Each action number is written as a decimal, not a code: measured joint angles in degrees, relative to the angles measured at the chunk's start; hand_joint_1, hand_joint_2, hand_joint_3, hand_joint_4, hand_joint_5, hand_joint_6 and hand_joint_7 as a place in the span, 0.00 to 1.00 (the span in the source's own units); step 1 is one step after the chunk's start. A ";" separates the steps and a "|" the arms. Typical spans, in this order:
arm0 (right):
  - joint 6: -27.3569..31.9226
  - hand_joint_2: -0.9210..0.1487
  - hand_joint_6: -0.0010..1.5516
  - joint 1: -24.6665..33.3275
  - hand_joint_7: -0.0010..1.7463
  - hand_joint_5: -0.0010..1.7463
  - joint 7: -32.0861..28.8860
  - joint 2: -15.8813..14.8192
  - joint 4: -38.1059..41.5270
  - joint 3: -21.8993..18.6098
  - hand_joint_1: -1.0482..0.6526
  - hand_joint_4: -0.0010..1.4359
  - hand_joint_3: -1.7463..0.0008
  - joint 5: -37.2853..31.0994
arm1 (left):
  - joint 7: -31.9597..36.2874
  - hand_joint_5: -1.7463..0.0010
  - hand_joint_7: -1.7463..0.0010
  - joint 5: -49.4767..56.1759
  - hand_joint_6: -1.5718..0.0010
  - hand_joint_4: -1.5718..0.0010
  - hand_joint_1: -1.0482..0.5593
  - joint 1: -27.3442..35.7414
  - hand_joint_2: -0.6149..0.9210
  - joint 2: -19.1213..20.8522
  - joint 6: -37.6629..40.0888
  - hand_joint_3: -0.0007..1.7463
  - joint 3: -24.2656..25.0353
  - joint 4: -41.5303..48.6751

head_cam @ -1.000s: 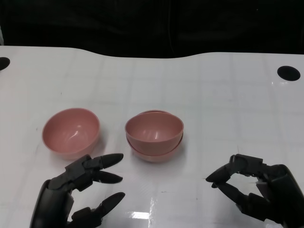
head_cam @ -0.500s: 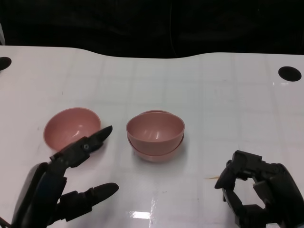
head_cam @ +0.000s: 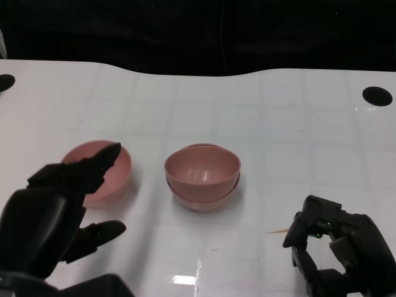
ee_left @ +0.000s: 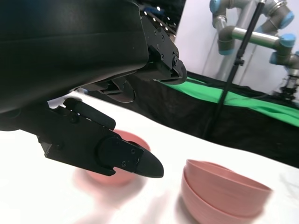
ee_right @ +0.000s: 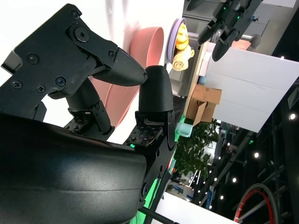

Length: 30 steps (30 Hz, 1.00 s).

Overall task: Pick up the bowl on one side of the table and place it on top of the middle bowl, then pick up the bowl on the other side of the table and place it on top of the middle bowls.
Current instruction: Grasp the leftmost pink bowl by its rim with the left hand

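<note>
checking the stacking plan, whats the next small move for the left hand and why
Probably lower the left hand and close its spread fingers on the near rim of the lone pink bowl. The middle stack already holds two bowls, this one still sits on the table, and the hand holds nothing.

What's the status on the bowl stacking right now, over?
Left hand open, fingers over the left bowl, not gripping. Right hand empty, fingers curled. Middle stack holds two bowls. Nothing in the way.

A glossy white table (head_cam: 278, 136) carries 1 single pink plastic bowl (head_cam: 114, 176) on the left and, apart from it, a middle stack of 2 pink bowls (head_cam: 202, 175).
</note>
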 measured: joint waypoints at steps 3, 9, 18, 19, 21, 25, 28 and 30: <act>0.37 0.50 0.51 0.24 0.90 1.00 0.12 0.12 -0.39 -0.09 0.49 0.61 0.21 -0.10 | 0.01 0.86 1.00 3.07 0.79 0.79 0.33 -1.00 0.97 0.76 3.22 0.00 -1.43 -0.40; 0.53 0.50 0.50 0.46 0.89 1.00 0.14 0.30 -0.42 -0.16 0.49 0.61 0.21 -1.16 | -1.73 0.86 0.99 9.92 0.78 0.78 0.34 -6.96 0.97 1.51 12.91 0.00 -5.73 2.15; 0.43 0.51 0.51 0.62 0.88 1.00 0.34 0.32 -0.46 -0.19 0.48 0.61 0.21 -1.60 | -3.73 0.86 1.00 12.03 0.77 0.75 0.36 -13.47 0.97 3.79 19.90 0.00 -11.08 11.26; 0.40 0.51 0.51 0.61 0.88 1.00 0.35 0.32 -0.46 -0.19 0.48 0.61 0.21 -1.74 | -3.72 0.86 1.00 12.00 0.77 0.75 0.36 -14.26 0.98 4.02 20.33 0.00 -11.62 13.01; 0.39 0.51 0.51 0.65 0.88 1.00 0.40 0.32 -0.46 -0.21 0.48 0.61 0.21 -1.77 | -3.73 0.86 1.00 11.92 0.77 0.74 0.37 -15.52 0.98 4.31 21.02 0.00 -12.80 15.99; 0.55 0.52 0.52 0.70 0.87 1.00 0.54 0.32 -0.50 -0.22 0.48 0.61 0.21 -1.74 | -3.44 0.87 0.99 11.42 0.76 0.71 0.35 -18.72 0.99 4.79 22.17 0.01 -15.01 22.37; 1.06 0.52 0.52 0.75 0.87 1.00 0.62 0.31 -0.61 -0.23 0.47 0.61 0.21 -1.72 | -2.63 0.89 0.99 10.36 0.75 0.69 0.36 -21.08 1.00 4.90 22.98 0.01 -16.47 27.29; 1.27 0.51 0.52 0.82 0.87 1.00 0.65 0.31 -0.71 -0.24 0.47 0.61 0.21 -1.72 | -2.16 0.88 0.98 9.75 0.73 0.66 0.37 -22.27 1.00 4.94 23.29 0.02 -17.53 29.98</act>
